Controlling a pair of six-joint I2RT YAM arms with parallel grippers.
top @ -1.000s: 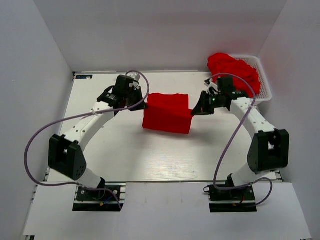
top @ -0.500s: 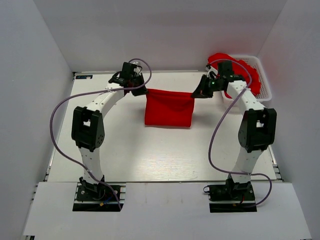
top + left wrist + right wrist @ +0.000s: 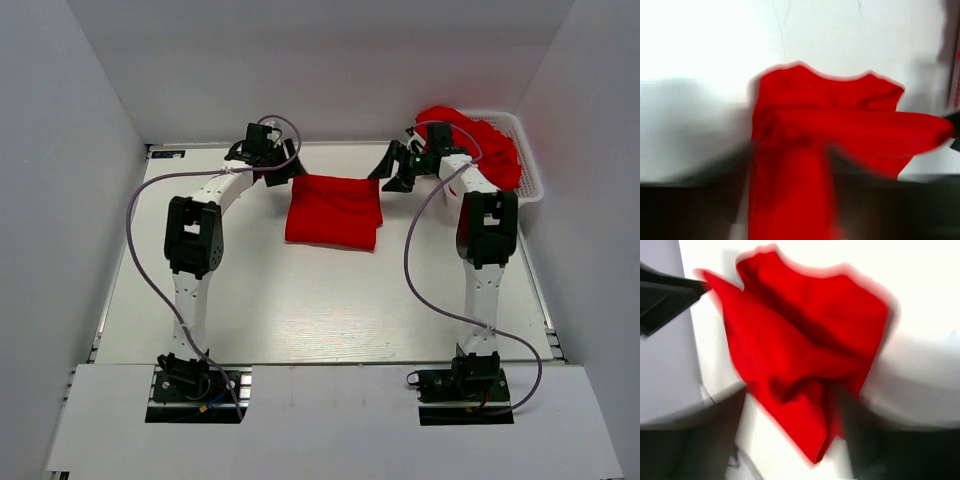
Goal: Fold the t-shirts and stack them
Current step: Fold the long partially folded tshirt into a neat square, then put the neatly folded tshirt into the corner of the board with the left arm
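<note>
A red t-shirt (image 3: 333, 210) lies folded into a rough rectangle at the far middle of the white table (image 3: 300, 300). My left gripper (image 3: 290, 172) hovers at its far left corner and my right gripper (image 3: 395, 180) at its far right corner. Both wrist views are blurred. In the left wrist view the t-shirt (image 3: 840, 115) runs down between widely spread fingers (image 3: 735, 170). In the right wrist view a corner of the t-shirt (image 3: 805, 330) hangs loose between spread fingers (image 3: 860, 430). Both grippers look open.
A white basket (image 3: 530, 175) at the far right corner holds a heap of more red t-shirts (image 3: 470, 140), just behind my right wrist. White walls close in the table at the back and on both sides.
Both arms stretched towards the back wall, drawing the t-shirt's far edge with them. The jaws of both grippers went from shut on the cloth to spread apart.
</note>
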